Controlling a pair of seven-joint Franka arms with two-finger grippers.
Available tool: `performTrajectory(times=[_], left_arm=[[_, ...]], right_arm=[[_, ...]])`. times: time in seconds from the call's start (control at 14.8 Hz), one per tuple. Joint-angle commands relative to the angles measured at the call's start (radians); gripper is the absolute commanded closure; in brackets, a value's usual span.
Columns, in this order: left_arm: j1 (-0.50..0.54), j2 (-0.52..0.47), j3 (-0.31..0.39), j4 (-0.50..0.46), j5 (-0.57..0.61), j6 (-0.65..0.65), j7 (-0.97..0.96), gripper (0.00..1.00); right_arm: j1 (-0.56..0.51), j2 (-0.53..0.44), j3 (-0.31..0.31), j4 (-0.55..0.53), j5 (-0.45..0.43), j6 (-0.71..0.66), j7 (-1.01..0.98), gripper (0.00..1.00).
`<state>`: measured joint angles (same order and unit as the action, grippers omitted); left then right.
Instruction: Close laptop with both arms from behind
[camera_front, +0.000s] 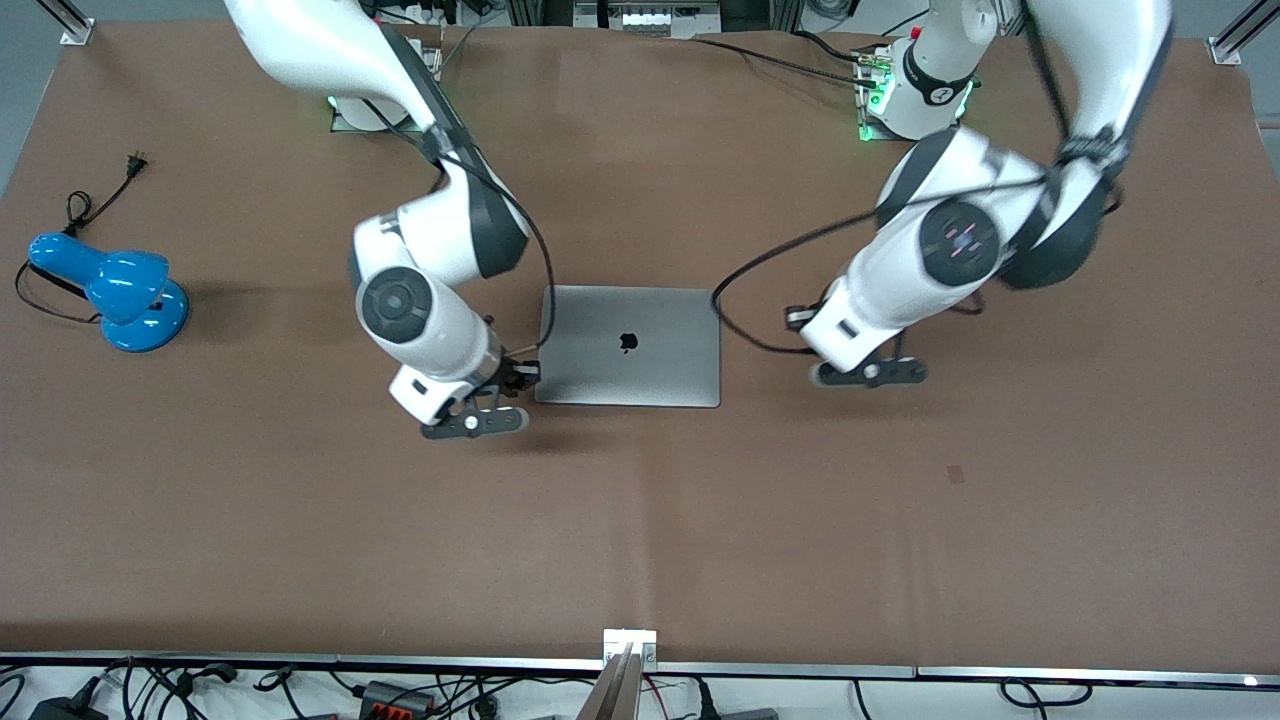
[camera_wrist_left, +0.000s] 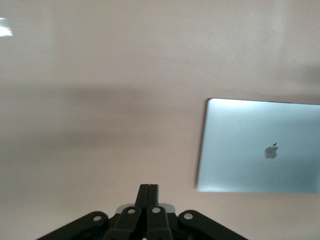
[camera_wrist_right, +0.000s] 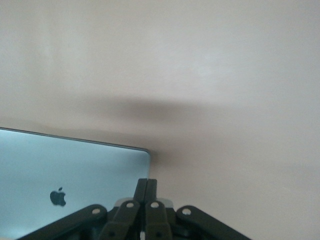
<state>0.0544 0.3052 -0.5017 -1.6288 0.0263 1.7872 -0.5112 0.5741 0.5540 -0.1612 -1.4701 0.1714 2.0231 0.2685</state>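
Closed laptop (camera_front: 628, 346) flat between both arms' shut jaws.

Brown table (camera_front: 640, 520) spreads wide under even light, soft shadows pooling on it. A blue desk lamp (camera_front: 120, 290) sits at the right arm's end, its black cord (camera_front: 95, 205) trailing.

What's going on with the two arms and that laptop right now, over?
Left pincer shut, over bare table, apart from laptop. Right pincer shut, at laptop's corner. Lid flat, closed. Blue lamp well clear, nothing in the way.
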Motion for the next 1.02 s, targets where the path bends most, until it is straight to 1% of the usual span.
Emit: performTrajectory(times=[0.0, 0.14, 0.2, 0.27, 0.41, 0.47, 0.54, 0.61, 0.68, 0.75, 0.81, 0.95], left_arm=[[0.076, -0.127, -0.009, 0.016, -0.026, -0.116, 0.077, 1.0], [0.123, -0.167, -0.003, 0.094, -0.042, -0.231, 0.14, 1.0], [0.151, -0.173, -0.006, 0.125, -0.048, -0.254, 0.164, 1.0], [0.168, -0.173, -0.008, 0.147, -0.048, -0.265, 0.169, 1.0], [0.171, -0.172, -0.003, 0.156, -0.049, -0.267, 0.169, 0.99], [0.17, -0.172, -0.003, 0.161, -0.049, -0.267, 0.166, 0.98], [0.17, -0.172, -0.006, 0.164, -0.049, -0.267, 0.161, 0.97], [0.17, -0.178, -0.006, 0.161, -0.049, -0.278, 0.16, 0.95], [0.171, -0.178, -0.003, 0.162, -0.051, -0.29, 0.158, 0.89], [0.174, -0.179, 0.002, 0.159, -0.049, -0.295, 0.158, 0.87], [0.174, -0.179, 0.005, 0.161, -0.049, -0.295, 0.157, 0.82], [0.189, -0.182, 0.003, 0.158, -0.051, -0.299, 0.155, 0.73]], right_arm=[[-0.005, -0.113, -0.052, -0.025, -0.013, -0.087, -0.015, 0.98], [-0.004, -0.166, -0.096, -0.024, -0.015, -0.159, -0.015, 0.96], [-0.005, -0.181, -0.113, -0.015, -0.016, -0.2, -0.017, 0.94], [-0.007, -0.187, -0.138, 0.0, -0.018, -0.234, -0.028, 0.88], [-0.005, -0.189, -0.178, 0.063, -0.041, -0.311, -0.087, 0.85], [-0.01, -0.189, -0.181, 0.092, -0.053, -0.355, -0.112, 0.78], [-0.017, -0.189, -0.184, 0.115, -0.067, -0.377, -0.127, 0.7], [-0.023, -0.189, -0.19, 0.129, -0.078, -0.382, -0.127, 0.32], [-0.025, -0.189, -0.205, 0.131, -0.079, -0.38, -0.127, 0.0], [-0.026, -0.189, -0.225, 0.136, -0.078, -0.38, -0.132, 0.0], [-0.033, -0.189, -0.231, 0.155, -0.076, -0.382, -0.132, 0.0], [-0.075, -0.209, -0.216, 0.165, -0.073, -0.371, -0.124, 0.0]])
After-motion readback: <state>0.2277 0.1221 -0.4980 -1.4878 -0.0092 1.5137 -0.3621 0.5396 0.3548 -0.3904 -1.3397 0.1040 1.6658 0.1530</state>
